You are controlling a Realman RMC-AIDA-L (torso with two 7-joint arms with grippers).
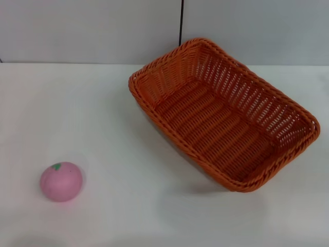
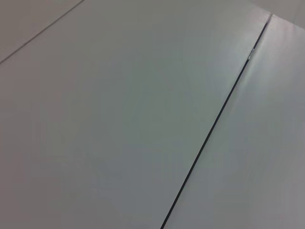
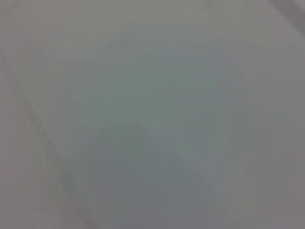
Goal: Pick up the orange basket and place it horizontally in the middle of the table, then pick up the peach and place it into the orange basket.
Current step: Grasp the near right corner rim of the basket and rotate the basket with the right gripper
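The orange basket (image 1: 224,115) lies on the white table (image 1: 128,206) at the right, turned diagonally, its long side running from far left to near right. It is empty. The pink peach (image 1: 61,181) sits on the table at the near left, well apart from the basket, green leaf mark on top. Neither gripper shows in the head view. Both wrist views show only plain pale surfaces, with none of the task's objects.
A light grey wall (image 1: 92,31) with a dark vertical seam (image 1: 181,23) rises behind the table's far edge. The left wrist view shows a pale panel with a dark seam (image 2: 214,124).
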